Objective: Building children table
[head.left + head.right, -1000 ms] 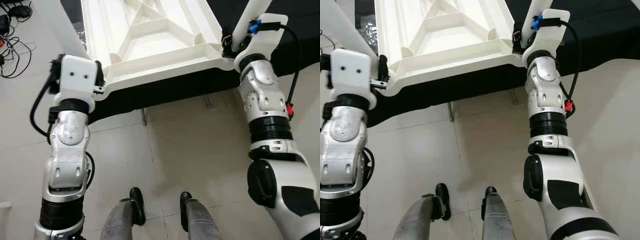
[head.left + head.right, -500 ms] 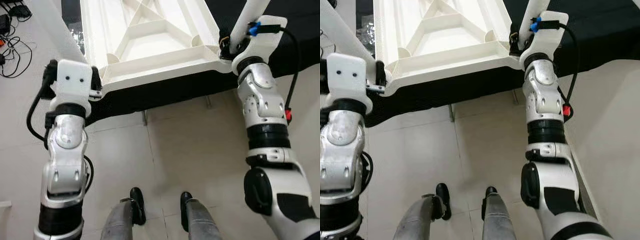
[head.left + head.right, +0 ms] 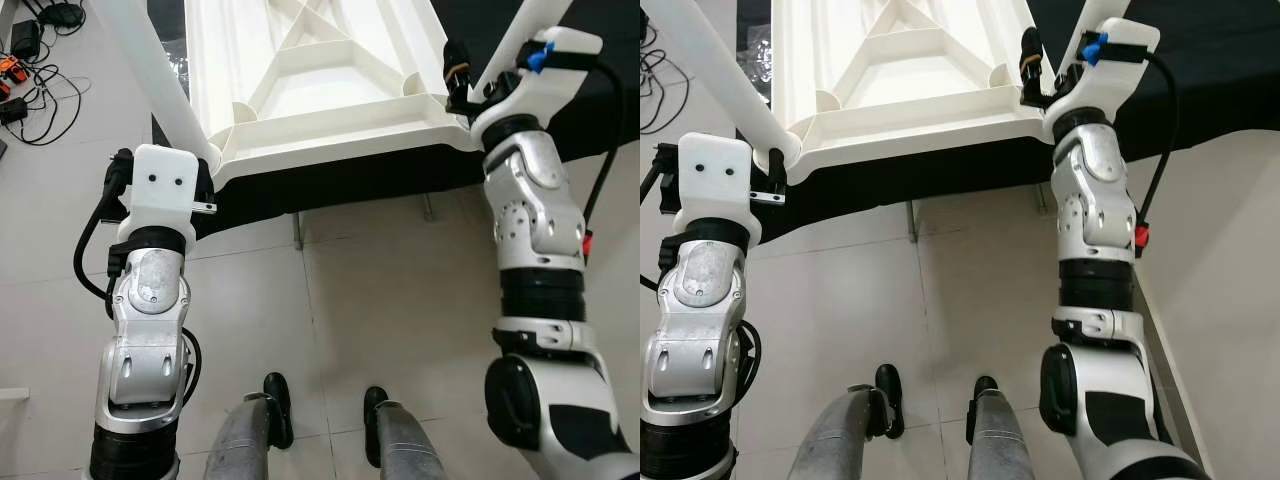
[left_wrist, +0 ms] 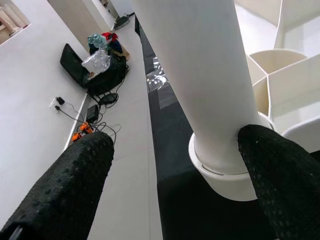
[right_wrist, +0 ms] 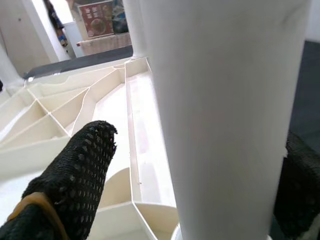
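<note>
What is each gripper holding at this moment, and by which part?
The left gripper straddles the near-left table leg just above its socket, with one finger touching. The right gripper brackets the near-right table leg low down. Whether either grip is firm cannot be told.

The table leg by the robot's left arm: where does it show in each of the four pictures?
Left eye view: table leg, upper left, slanting into the corner socket.
Right eye view: upper left.
Left wrist view: centre, between the black fingers.
Right wrist view: not identifiable.
Shared landmark: ribbed underside of the tabletop.
</note>
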Controlling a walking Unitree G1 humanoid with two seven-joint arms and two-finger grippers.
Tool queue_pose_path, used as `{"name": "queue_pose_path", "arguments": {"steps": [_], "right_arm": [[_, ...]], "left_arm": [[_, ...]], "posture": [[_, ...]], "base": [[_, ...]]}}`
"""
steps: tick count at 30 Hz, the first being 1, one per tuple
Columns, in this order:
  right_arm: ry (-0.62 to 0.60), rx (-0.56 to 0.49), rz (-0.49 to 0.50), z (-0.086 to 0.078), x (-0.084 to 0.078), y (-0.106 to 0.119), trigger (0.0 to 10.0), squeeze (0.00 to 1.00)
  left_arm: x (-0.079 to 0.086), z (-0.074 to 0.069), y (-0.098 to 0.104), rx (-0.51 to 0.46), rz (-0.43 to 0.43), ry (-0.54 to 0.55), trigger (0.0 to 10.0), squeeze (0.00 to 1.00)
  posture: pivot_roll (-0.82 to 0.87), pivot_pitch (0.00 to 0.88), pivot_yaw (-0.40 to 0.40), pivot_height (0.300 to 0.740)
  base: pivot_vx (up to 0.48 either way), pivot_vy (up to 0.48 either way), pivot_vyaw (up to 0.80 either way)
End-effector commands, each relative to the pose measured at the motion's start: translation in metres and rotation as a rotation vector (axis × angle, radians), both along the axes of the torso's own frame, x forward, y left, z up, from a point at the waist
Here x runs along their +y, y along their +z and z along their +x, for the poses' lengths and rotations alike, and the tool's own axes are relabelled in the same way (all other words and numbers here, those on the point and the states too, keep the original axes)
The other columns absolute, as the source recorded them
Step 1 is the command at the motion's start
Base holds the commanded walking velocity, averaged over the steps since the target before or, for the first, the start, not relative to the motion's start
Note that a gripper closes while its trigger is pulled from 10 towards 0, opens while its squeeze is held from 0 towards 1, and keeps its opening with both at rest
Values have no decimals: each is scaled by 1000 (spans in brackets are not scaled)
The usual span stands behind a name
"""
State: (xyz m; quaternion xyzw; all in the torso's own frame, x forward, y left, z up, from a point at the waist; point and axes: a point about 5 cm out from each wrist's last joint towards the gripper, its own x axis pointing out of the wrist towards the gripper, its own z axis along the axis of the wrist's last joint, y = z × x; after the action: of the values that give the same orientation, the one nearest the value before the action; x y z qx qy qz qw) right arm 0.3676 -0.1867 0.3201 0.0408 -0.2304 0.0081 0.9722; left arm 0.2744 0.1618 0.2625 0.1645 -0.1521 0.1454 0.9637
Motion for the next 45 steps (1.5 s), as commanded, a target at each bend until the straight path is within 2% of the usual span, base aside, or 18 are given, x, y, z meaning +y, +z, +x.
{"name": "queue_pose_path", "arguments": {"steps": [1, 4, 7, 13, 14, 16, 18, 20, 21, 22, 25, 26, 27, 30, 33, 37, 41, 45], "right_arm": [[7, -35, -43, -5, 3, 1, 10000, 0], [-2, -62, -75, -13, -2, 2, 10000, 0], [-13, -106, -104, -27, -9, 6, 10000, 0], [29, -116, -86, -37, -10, 5, 10000, 0], [39, -88, -88, -41, -11, -6, 10000, 0], [40, -75, -90, -43, -12, -11, 10000, 0], [30, -33, -107, -51, -17, -29, 10000, 0], [30, -33, -107, -51, -17, -29, 10000, 0], [19, -10, -116, -56, -19, -39, 10000, 0], [8, 64, -124, -69, -24, -63, 10000, 0], [0, 98, -138, -73, -25, -74, 10000, 0], [5, 181, -154, -86, -21, -100, 10000, 0], [5, 181, -154, -86, -21, -100, 10000, 0], [14, 294, -212, -105, -8, -138, 10000, 0], [13, 322, -222, -110, -4, -147, 10000, 0], [58, 370, -233, -121, 17, -168, 10000, 0], [78, 384, -240, -128, 28, -173, 10000, 0], [62, 397, -255, -129, 29, -175, 10000, 0]], "left_arm": [[1, -4, -5, 20, -4, 9, 10000, 0], [-2, -7, -7, 24, -10, -7, 10000, 0], [-8, -15, -13, 38, -9, -33, 10000, 0], [-14, -20, -20, 60, -16, -50, 10000, 0], [-18, -22, -25, 73, -20, -63, 10000, 0], [-20, -23, -27, 78, -21, -68, 10000, 0], [-21, -28, -36, 107, -17, -82, 10000, 0], [-21, -28, -36, 107, -17, -82, 10000, 0], [-21, -31, -41, 126, -18, -85, 10000, 0], [-20, -38, -58, 188, -21, -104, 10000, 0], [-19, -40, -66, 216, -35, -110, 10000, 0], [-24, -48, -81, 273, -64, -174, 10000, 0], [-24, -48, -81, 273, -64, -174, 10000, 0], [-37, -59, -97, 321, -93, -299, 10000, 0], [-41, -63, -100, 328, -101, -333, 10000, 0], [-49, -68, -117, 376, -112, -379, 10000, 0], [-54, -71, -125, 389, -105, -402, 10000, 0], [-57, -70, -126, 392, -109, -416, 10000, 0]], "posture": [[11, 378, 37, 740], [11, 375, 38, 740], [12, 357, 40, 740], [16, 335, 43, 740], [24, 297, 39, 740], [24, 297, 39, 740], [25, 260, 37, 740], [25, 260, 37, 740], [24, 249, 35, 740], [27, 216, 35, 740], [26, 192, 32, 740], [25, 164, 26, 740], [25, 164, 26, 740], [27, 124, 14, 740], [27, 124, 14, 740], [23, 71, 12, 740], [19, 63, 7, 740], [14, 66, 6, 740]], "base": [[0, 0, 0], [0, 0, 0], [0, 0, 0], [0, 0, 0], [0, 0, 0], [0, 0, 0], [0, 0, 0], [0, 0, 0], [0, 0, 0], [0, 0, 0], [0, 0, 0], [0, 0, 0], [0, 0, 0], [0, 0, 0], [0, 0, 0], [0, 0, 0], [0, -305, 0], [0, -469, 428]]}}
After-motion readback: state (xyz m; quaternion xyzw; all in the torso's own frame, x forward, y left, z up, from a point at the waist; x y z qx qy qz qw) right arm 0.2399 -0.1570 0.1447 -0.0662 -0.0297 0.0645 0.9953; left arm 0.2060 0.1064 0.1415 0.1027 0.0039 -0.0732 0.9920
